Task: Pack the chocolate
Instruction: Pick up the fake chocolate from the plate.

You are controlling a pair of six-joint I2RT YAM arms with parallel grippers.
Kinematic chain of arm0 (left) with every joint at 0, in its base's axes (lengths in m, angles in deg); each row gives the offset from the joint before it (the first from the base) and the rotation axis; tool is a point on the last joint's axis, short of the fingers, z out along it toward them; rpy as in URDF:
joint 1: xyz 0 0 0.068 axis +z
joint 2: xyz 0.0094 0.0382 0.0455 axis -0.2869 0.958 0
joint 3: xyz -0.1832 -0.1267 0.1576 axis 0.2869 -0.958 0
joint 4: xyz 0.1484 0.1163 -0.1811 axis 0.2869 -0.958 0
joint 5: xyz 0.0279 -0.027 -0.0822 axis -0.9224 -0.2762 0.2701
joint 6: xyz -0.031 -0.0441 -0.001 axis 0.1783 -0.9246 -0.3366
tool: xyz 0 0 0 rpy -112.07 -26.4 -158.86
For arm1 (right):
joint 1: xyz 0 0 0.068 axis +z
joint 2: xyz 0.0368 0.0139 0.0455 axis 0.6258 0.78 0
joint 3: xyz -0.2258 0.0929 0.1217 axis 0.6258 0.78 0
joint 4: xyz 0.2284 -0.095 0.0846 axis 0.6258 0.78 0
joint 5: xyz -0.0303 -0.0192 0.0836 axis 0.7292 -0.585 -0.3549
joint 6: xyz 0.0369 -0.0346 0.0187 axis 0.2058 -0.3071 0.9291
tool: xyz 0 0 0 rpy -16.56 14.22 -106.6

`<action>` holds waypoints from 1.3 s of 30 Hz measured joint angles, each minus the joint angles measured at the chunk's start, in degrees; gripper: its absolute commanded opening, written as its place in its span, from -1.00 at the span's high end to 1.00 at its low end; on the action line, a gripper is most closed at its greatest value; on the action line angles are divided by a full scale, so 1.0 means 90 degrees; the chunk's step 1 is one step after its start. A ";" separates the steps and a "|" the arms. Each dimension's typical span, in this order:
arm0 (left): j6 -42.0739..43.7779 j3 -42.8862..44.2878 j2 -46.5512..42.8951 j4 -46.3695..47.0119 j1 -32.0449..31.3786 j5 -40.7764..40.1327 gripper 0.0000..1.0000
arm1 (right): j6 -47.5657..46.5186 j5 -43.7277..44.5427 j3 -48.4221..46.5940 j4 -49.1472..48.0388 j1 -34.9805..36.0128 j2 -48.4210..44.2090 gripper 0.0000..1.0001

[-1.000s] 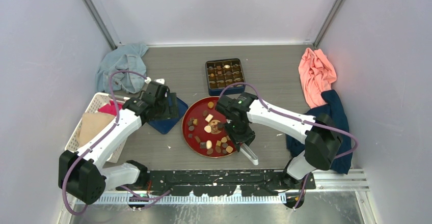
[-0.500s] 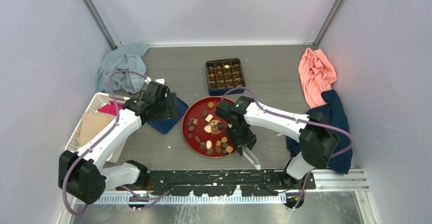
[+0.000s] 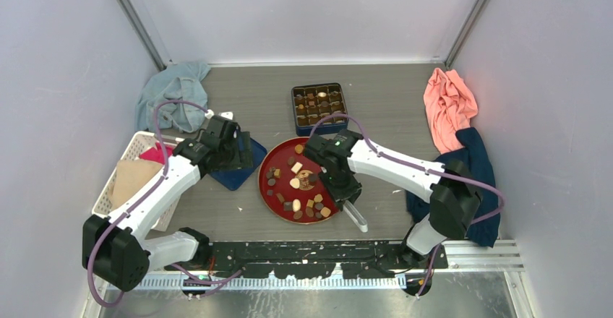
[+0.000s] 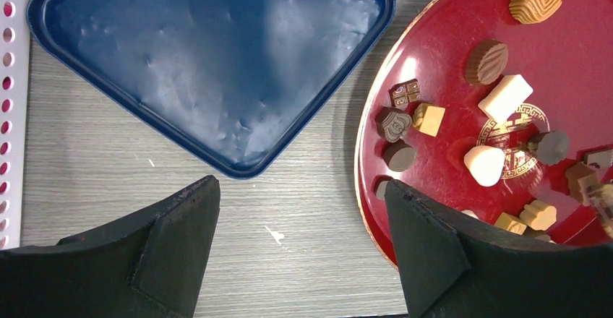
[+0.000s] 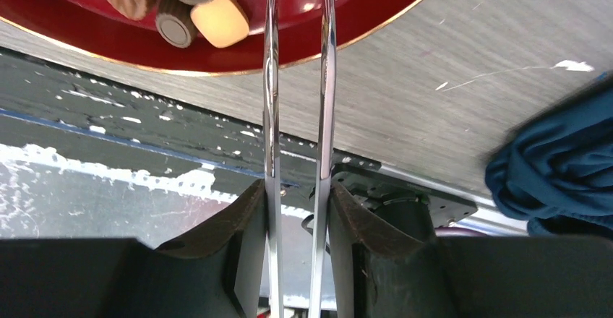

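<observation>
Several small assorted chocolates (image 3: 295,183) lie on the red plate (image 3: 278,160); more fill the dark box (image 3: 319,105) behind it. My right gripper (image 3: 338,186) is over the plate's near right rim, shut on metal tongs (image 3: 354,217). In the right wrist view the gripper (image 5: 298,195) clamps the two blades of the tongs (image 5: 325,79), which run over the plate's rim (image 5: 376,7) beside a cream chocolate (image 5: 219,20); their tips are out of frame. My left gripper (image 4: 303,217) is open and empty above the table, between the blue lid (image 4: 209,65) and the plate (image 4: 448,65) with its chocolates (image 4: 486,165).
The blue lid (image 3: 235,166) lies left of the plate. A white basket (image 3: 130,177) stands at the left, a light blue cloth (image 3: 173,97) at the back left. Pink (image 3: 448,105) and dark blue (image 3: 470,166) cloths lie at the right.
My right gripper has shifted slightly over the plate's near right rim, and the tongs have swung a little with it. The left arm has not moved.
</observation>
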 measured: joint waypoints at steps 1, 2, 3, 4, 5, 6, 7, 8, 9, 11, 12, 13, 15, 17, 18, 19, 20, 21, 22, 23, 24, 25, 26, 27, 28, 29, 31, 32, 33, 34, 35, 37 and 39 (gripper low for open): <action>0.0007 0.0000 -0.0007 -0.0007 0.0000 0.0000 -0.70 | 0.0002 0.0109 -0.0148 0.0075 -0.0007 -0.0010 0.99; 0.0022 0.0000 -0.0012 -0.0019 0.0000 -0.0005 -0.70 | 0.0002 0.0219 -0.0321 0.0141 -0.0039 -0.0017 0.99; 0.0036 0.0007 -0.0015 -0.0051 0.0000 -0.0024 -0.71 | 0.0000 0.0296 -0.0517 0.0214 -0.0087 -0.0019 0.99; 0.0061 0.0019 -0.0015 -0.0087 0.0000 -0.0061 -0.71 | -0.0007 0.0352 -0.0692 0.0267 -0.0153 -0.0017 0.99; 0.0095 0.0032 -0.0019 -0.0126 0.0007 -0.0097 -0.71 | -0.0024 0.0401 -0.0899 0.0308 -0.0272 -0.0017 0.99; 0.0146 0.0041 -0.0027 -0.0165 0.0032 -0.0126 -0.72 | -0.0049 0.0432 -0.1083 0.0342 -0.0435 -0.0017 0.99; 0.0185 0.0056 -0.0034 -0.0202 0.0061 -0.0148 -0.72 | -0.0080 0.0452 -0.1277 0.0352 -0.0658 -0.0015 0.99; 0.0231 0.0083 -0.0039 -0.0245 0.0121 -0.0160 -0.72 | -0.0126 0.0474 -0.1460 0.0352 -0.0906 0.0000 0.99; 0.0287 0.0104 -0.0041 -0.0274 0.0175 -0.0177 -0.72 | -0.0158 0.0486 -0.1583 0.0345 -0.1073 0.0024 0.98; 0.0381 0.0158 -0.0041 -0.0350 0.0304 -0.0248 -0.72 | -0.0206 0.0556 -0.1848 0.0384 -0.1379 0.0153 0.86; 0.0449 0.0221 -0.0044 -0.0466 0.0342 -0.0316 -0.73 | -0.0221 0.0566 -0.1948 0.0415 -0.1462 0.0238 0.82; 0.0449 0.0228 -0.0044 -0.0478 0.0369 -0.0325 -0.72 | -0.0228 0.0556 -0.2018 0.0432 -0.1484 0.0335 0.78; 0.0466 0.0245 -0.0114 -0.0529 0.0393 -0.0347 -0.73 | -0.0240 0.0478 -0.2030 0.0454 -0.1423 0.0449 0.70; 0.0464 0.0236 -0.0262 -0.0566 0.0393 -0.0330 -0.72 | -0.0245 0.0372 -0.1953 0.0466 -0.1338 0.0457 0.64; 0.0461 0.0216 -0.0381 -0.0549 0.0393 -0.0321 -0.72 | -0.0245 0.0335 -0.1880 0.0476 -0.1280 0.0430 0.61; 0.0454 0.0197 -0.0466 -0.0551 0.0393 -0.0316 -0.72 | -0.0243 0.0301 -0.1787 0.0469 -0.1231 0.0401 0.57; 0.0444 0.0182 -0.0537 -0.0554 0.0393 -0.0308 -0.72 | -0.0236 0.0287 -0.1647 0.0461 -0.1154 0.0355 0.54; 0.0437 0.0175 -0.0573 -0.0556 0.0393 -0.0291 -0.71 | -0.0223 0.0257 -0.1486 0.0452 -0.1073 0.0299 0.50; 0.0432 0.0175 -0.0573 -0.0554 0.0393 -0.0270 -0.71 | -0.0194 0.0194 -0.1265 0.0437 -0.0959 0.0216 0.47; 0.0423 0.0172 -0.0559 -0.0551 0.0393 -0.0253 -0.71 | -0.0175 0.0141 -0.1120 0.0437 -0.0862 0.0158 0.46; 0.0418 0.0170 -0.0549 -0.0551 0.0393 -0.0236 -0.71 | -0.0153 0.0090 -0.0964 0.0435 -0.0748 0.0097 0.45; 0.0398 0.0160 -0.0544 -0.0551 0.0393 -0.0223 -0.71 | -0.0134 0.0053 -0.0811 0.0432 -0.0617 0.0032 0.44; 0.0381 0.0155 -0.0544 -0.0551 0.0393 -0.0214 -0.71 | -0.0114 0.0032 -0.0697 0.0435 -0.0510 -0.0015 0.43; 0.0372 0.0151 -0.0544 -0.0551 0.0393 -0.0211 -0.71 | -0.0092 0.0017 -0.0602 0.0418 -0.0420 -0.0058 0.40; 0.0350 0.0148 -0.0544 -0.0551 0.0393 -0.0211 -0.71 | -0.0078 -0.0005 -0.0505 0.0391 -0.0338 -0.0109 0.38; 0.0340 0.0143 -0.0546 -0.0551 0.0393 -0.0211 -0.71 | -0.0058 -0.0019 -0.0430 0.0367 -0.0294 -0.0160 0.36; 0.0321 0.0126 -0.0551 -0.0549 0.0393 -0.0211 -0.71 | -0.0024 -0.0024 -0.0294 0.0316 -0.0274 -0.0277 0.32; 0.0311 0.0114 -0.0559 -0.0549 0.0393 -0.0209 -0.71 | -0.0017 -0.0022 -0.0250 0.0299 -0.0274 -0.0340 0.31; 0.0299 0.0095 -0.0573 -0.0549 0.0393 -0.0204 -0.71 | -0.0010 -0.0022 -0.0199 0.0253 -0.0274 -0.0396 0.30; 0.0291 0.0083 -0.0588 -0.0554 0.0393 -0.0192 -0.71 | -0.0010 -0.0002 -0.0163 0.0223 -0.0274 -0.0435 0.27; 0.0274 0.0058 -0.0614 -0.0551 0.0393 -0.0175 -0.71 | -0.0012 0.0024 -0.0117 0.0172 -0.0274 -0.0464 0.23; 0.0248 0.0015 -0.0673 -0.0551 0.0393 -0.0136 -0.71 | -0.0015 0.0068 -0.0044 0.0114 -0.0274 -0.0481 0.20; 0.0187 -0.0019 -0.0738 -0.0559 0.0393 -0.0092 -0.71 | -0.0019 0.0097 0.0034 0.0036 -0.0272 -0.0481 0.18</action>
